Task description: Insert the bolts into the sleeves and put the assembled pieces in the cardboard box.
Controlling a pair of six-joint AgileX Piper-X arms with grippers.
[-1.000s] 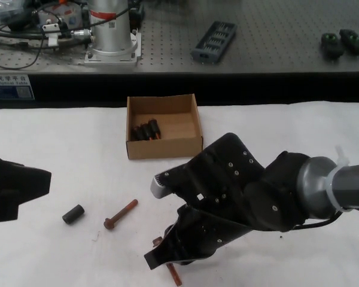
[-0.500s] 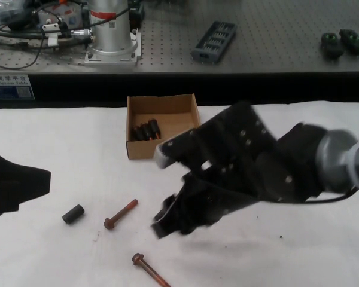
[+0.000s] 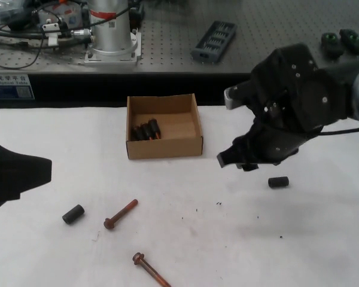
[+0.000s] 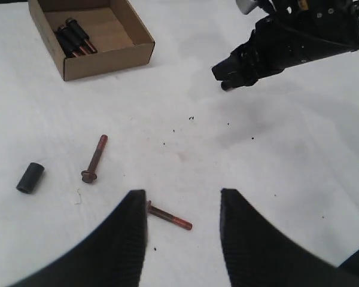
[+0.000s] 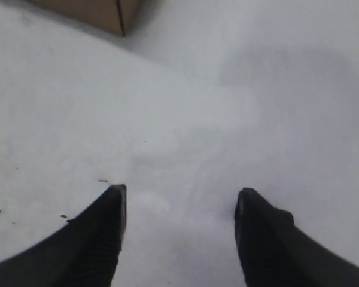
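The cardboard box (image 3: pixel 192 145) stands at the middle back of the white cloth with several assembled pieces (image 3: pixel 146 130) in it. One black sleeve (image 3: pixel 73 213) and a rusty bolt (image 3: pixel 121 214) lie left of centre, a second bolt (image 3: pixel 151 269) lies near the front edge, and another sleeve (image 3: pixel 278 182) lies at the right. My right gripper (image 3: pixel 236 160) hangs open and holds nothing, just left of that right sleeve and right of the box. My left gripper (image 4: pixel 182 206) is partly open, left of the front bolt (image 4: pixel 169 216); its arm (image 3: pixel 12 176) is at the left edge.
Behind the cloth runs a perforated metal bench with a metal post (image 3: pixel 110 30), cables, a dark rack (image 3: pixel 214 40) and two black parts (image 3: pixel 343 43). The box corner (image 5: pixel 102 12) lies ahead of my right gripper (image 5: pixel 179 200). Bare cloth stretches across the centre and front right.
My right arm has risen from the front bolt and swung back and to the right. The right sleeve has come into sight. The left arm has stayed in place.
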